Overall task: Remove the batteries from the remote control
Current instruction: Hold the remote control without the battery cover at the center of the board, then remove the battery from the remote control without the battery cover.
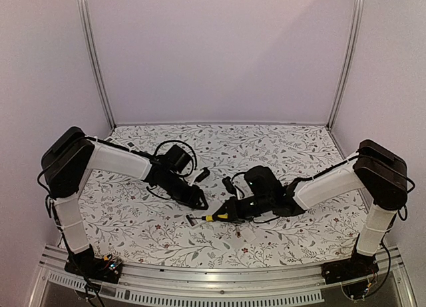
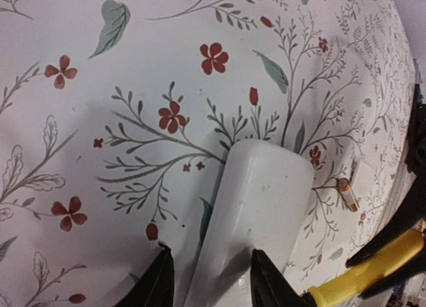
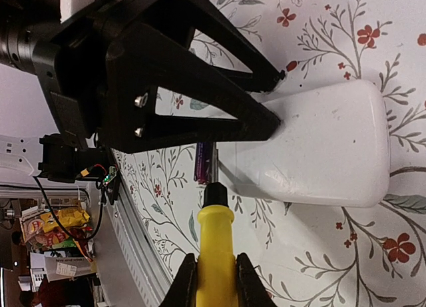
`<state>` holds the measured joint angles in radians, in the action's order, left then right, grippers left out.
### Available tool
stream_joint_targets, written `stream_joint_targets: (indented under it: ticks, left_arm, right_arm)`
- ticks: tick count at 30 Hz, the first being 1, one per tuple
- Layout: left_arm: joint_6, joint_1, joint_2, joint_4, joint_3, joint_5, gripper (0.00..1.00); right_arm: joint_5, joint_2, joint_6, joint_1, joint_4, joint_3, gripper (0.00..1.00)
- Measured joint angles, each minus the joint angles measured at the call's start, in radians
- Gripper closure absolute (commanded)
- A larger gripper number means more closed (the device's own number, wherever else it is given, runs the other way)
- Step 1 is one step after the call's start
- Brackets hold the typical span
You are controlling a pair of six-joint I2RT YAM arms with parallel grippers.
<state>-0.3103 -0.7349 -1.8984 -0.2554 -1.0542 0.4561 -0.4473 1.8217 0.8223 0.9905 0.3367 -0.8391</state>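
Observation:
The white remote control [image 2: 263, 200] lies on the flowered table, its near end between the black fingers of my left gripper [image 2: 213, 284], which is closing on it. It also shows in the right wrist view [image 3: 333, 147]. My right gripper [image 3: 216, 280] is shut on a yellow-handled screwdriver [image 3: 216, 234], whose black tip is at the remote's edge beside a dark purple battery [image 3: 203, 162]. A small orange-tipped battery [image 2: 346, 194] lies loose on the table right of the remote. In the top view the left gripper [image 1: 198, 202] and the right gripper [image 1: 229, 210] meet mid-table and hide part of the remote.
The screwdriver's handle [image 1: 213, 217] points left from the right gripper. Small dark parts [image 1: 203, 174] and cables lie behind the grippers. A small piece [image 1: 190, 219] lies just left of the screwdriver. A metal rail [image 1: 219, 280] runs along the near edge.

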Motion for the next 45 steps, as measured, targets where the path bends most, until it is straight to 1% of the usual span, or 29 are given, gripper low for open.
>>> stream_joint_targets:
  ticks: [5,10,17,26,35,45]
  left_arm:
    - [0.017,-0.019,-0.018,-0.004,-0.013,0.016,0.77]
    - [0.025,-0.024,-0.027,-0.013,-0.038,0.003,0.82]
    - [0.025,-0.034,-0.028,-0.006,-0.043,-0.033,0.83]
    - [0.020,-0.055,-0.028,0.012,-0.042,-0.071,0.85]
    - [0.002,-0.063,-0.027,0.041,-0.032,-0.079,0.86]
    - [-0.047,-0.068,-0.008,0.139,0.028,-0.083,0.88]
  right_arm:
    - [-0.003,0.002,0.000,0.000,0.000,-0.001,1.00]
    - [-0.029,0.017,-0.001,0.000,0.007,-0.008,1.00]
    - [-0.049,0.020,0.021,-0.002,0.045,0.003,1.00]
    - [-0.088,0.020,0.124,-0.003,0.196,0.092,1.00]
    - [-0.088,0.042,0.148,-0.003,0.243,0.097,1.00]
    - [-0.085,0.061,0.163,-0.003,0.276,0.090,1.00]
